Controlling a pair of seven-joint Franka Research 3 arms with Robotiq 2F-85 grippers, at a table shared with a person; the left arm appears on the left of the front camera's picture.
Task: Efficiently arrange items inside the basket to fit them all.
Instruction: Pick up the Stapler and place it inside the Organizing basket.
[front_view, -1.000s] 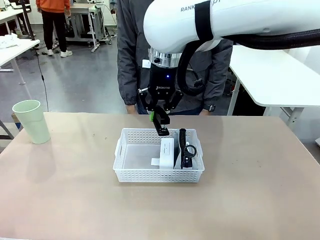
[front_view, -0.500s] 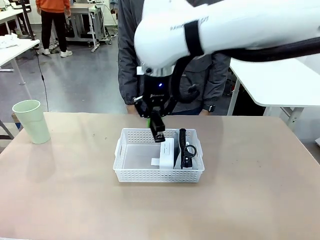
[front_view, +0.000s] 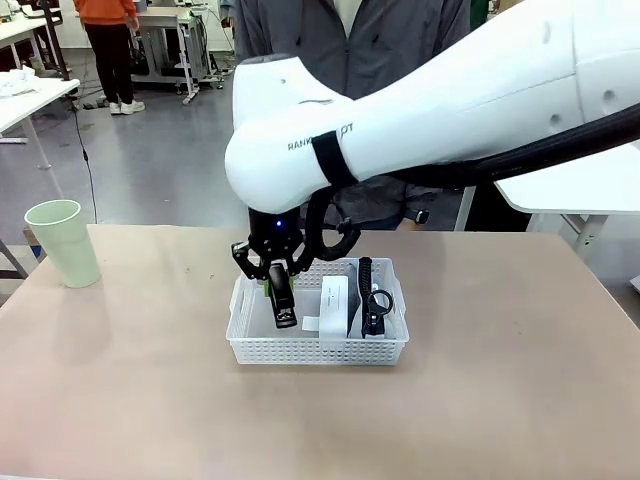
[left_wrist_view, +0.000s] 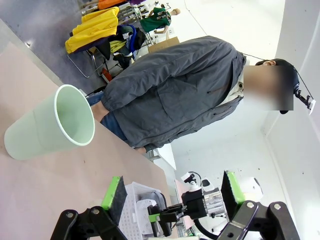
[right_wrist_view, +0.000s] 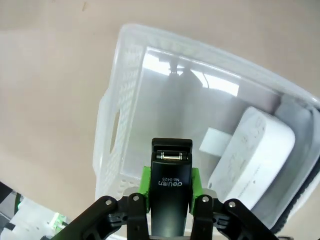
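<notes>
Front view: fixed, mid-range, facing across table (front_view: 120, 400) toward person (front_view: 300, 25). Right wrist view: close, looking down into basket (right_wrist_view: 125, 70). Left wrist view: rolled sideways, low, farther off; shares cup (left_wrist_view: 50, 127), person, probably basket with front.

Mid-frame, white basket (front_view: 250, 345): white box (front_view: 334, 305) and grey pouch (front_view: 372, 300) on edge at right, black block (front_view: 283, 308) above its left; green cup (front_view: 62, 243) far left.
</notes>
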